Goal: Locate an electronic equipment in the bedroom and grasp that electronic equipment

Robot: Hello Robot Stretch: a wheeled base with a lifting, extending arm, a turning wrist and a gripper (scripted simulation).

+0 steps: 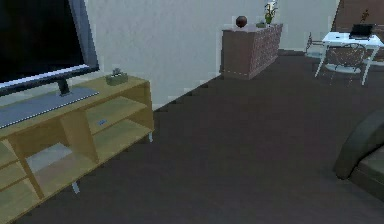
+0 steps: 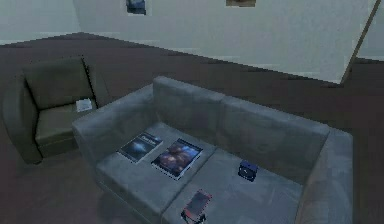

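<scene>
- Grey sofa [image 2: 260,130] cushions come first in the arm side view. Near the seat's front edge lies a small flat dark slab [image 2: 198,205] with a reddish end, which I judge to be a phone or remote.
- The slab lies flat, its long axis slanting from lower left to upper right in the picture. I cannot tell which end is its top.
- I expect it to be light, stiff, thin and smooth, so it could slip. I would take it across its short width at mid-length. The cushion is soft and will give, so pressing down could sink it.
- I cannot tell the tool's state from here.
- Farther along the seat lies a smaller dark blue thing [image 2: 248,170], too small to name.
- In the forward view a TV [image 1: 35,40] stands upright on a wooden stand [image 1: 100,125]. I judge it far too broad and heavy for the tool.
- Farthest off, a laptop [image 1: 362,31] sits lid-up on a white worktop [image 1: 335,40]. It would be heavier, hinged and fragile, so I would hold it by the base edge and never by the screen.
- A sofa and TV suggest a living room to me, so the bedroom's own device may lie elsewhere.
</scene>
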